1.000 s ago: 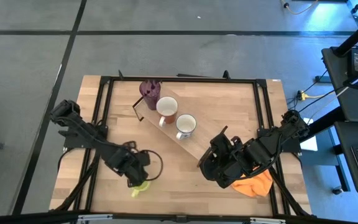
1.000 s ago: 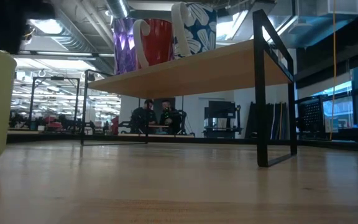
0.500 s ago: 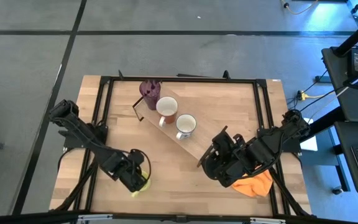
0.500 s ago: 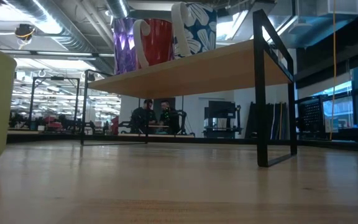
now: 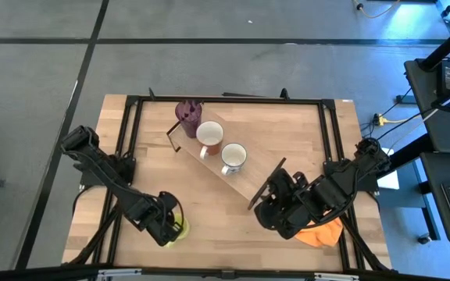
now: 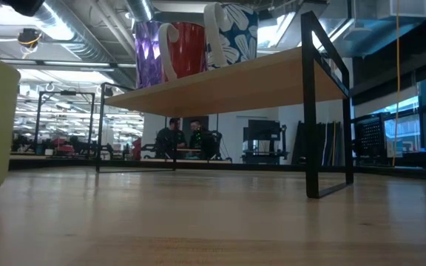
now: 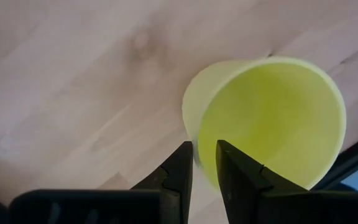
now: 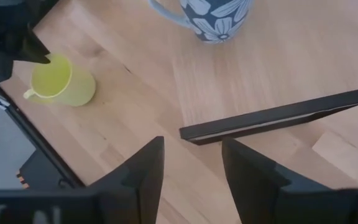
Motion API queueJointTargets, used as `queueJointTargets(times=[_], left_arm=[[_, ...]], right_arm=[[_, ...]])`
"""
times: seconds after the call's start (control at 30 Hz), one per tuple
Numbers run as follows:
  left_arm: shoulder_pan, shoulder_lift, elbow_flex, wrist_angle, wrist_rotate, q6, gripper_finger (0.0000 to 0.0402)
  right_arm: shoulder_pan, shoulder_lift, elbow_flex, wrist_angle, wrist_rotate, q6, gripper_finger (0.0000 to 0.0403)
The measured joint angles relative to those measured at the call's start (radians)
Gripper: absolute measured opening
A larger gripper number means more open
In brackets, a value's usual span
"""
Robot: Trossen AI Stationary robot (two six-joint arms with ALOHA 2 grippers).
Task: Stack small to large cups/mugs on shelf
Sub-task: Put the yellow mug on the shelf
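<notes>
Left jaws (image 7: 204, 163) straddle yellow-green mug (image 7: 272, 118) rim | shelf (image 5: 244, 178): three cups

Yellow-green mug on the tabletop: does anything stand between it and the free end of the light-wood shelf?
Nothing visible. Bare table separates the yellow-green mug from the shelf, whose near end is unoccupied. The right tool hovers there, open.

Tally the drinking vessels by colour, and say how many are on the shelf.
Purple tumbler: 1, on the shelf
Brownish-red mug: 1, on shelf
White floral mug: 1, on shelf
Yellow-green mug: 1, on the table
Total: 4, with 3 on shelf
</notes>
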Motion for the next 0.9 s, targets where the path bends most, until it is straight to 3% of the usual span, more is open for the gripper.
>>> queueJointTargets(times=[0.27, 0.7, 0.9], left_arm=[[0.022, 0.005, -0.068, 0.146, -0.021, 0.004, 0.0059], [0.106, 0.010, -0.071, 0.386, -0.086, 0.090, 0.0039], [0.132, 0.010, -0.071, 0.411, -0.097, 0.131, 0.0039]], right_arm=[[0.003, 0.000, 0.000, 0.024, -0.023, 0.000, 0.0164], [0.021, -0.001, 0.000, 0.021, -0.052, 0.000, 0.0164], [0.039, -0.001, 0.000, 0.016, -0.069, 0.001, 0.0164]])
